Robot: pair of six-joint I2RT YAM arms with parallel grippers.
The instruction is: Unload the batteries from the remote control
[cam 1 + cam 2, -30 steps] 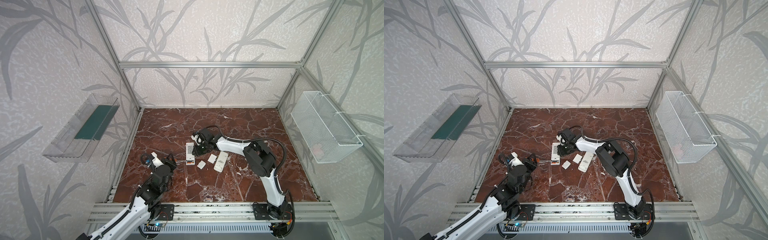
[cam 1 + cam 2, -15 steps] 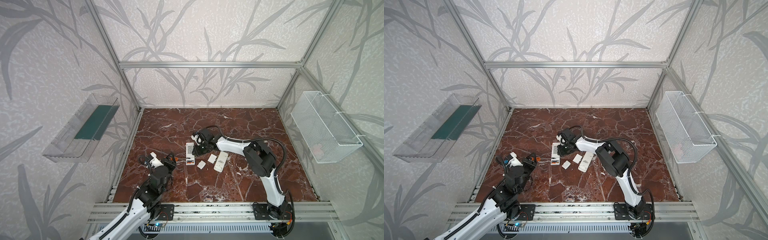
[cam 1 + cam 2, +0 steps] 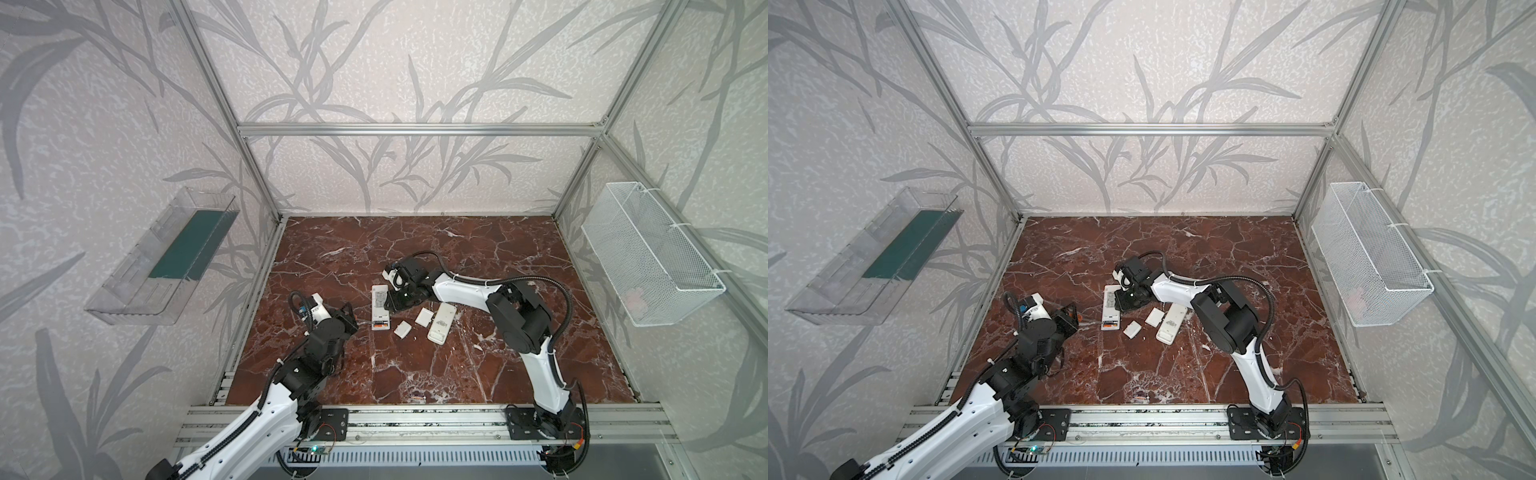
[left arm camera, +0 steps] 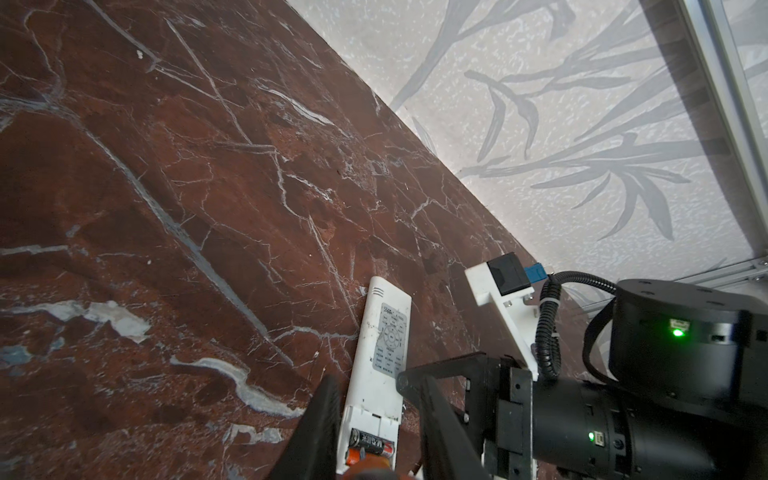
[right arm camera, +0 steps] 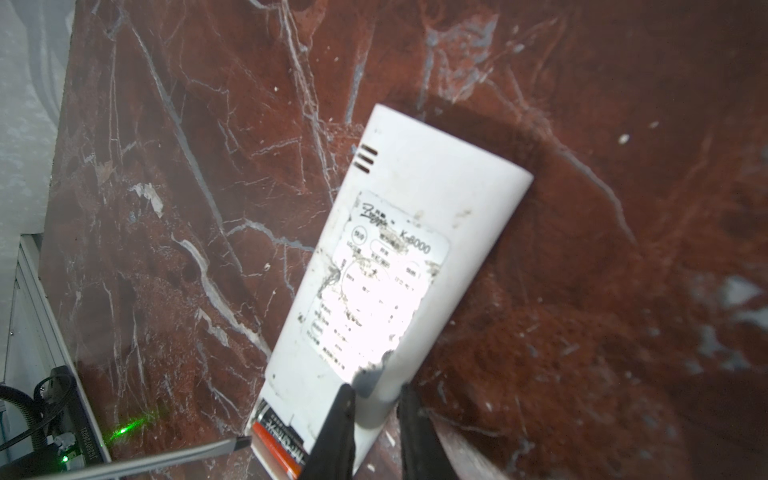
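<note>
The red-veined marble tabletop is filling the floor of a leaf-papered, aluminium-framed cell; the remote control is lying back up just toward 9 o'clock of its centre, its uncovered battery bay pointing to 6 o'clock; the batteries, one dark and one orange, are still sitting side by side in that bay. A second remote and two small white covers are lying at 3 to 4 o'clock of it.

The right hand is bearing down on the remote's back near the bay with its fingers all but together, apparently pinning rather than gripping; over the last second it is not shifting at all. The left hand, at 9 o'clock of the bay, is clamping partway closed on the orange handle of the screwdriver, whose blade tip is sitting at the end of the nearer battery, seemingly touching it; what is changing is this arm's wrist, which is creeping toward 12 o'clock while the tip is staying put.

I am reading that as a levering stroke being loaded; no battery is lifting yet, so the unloading is still ahead.
</note>
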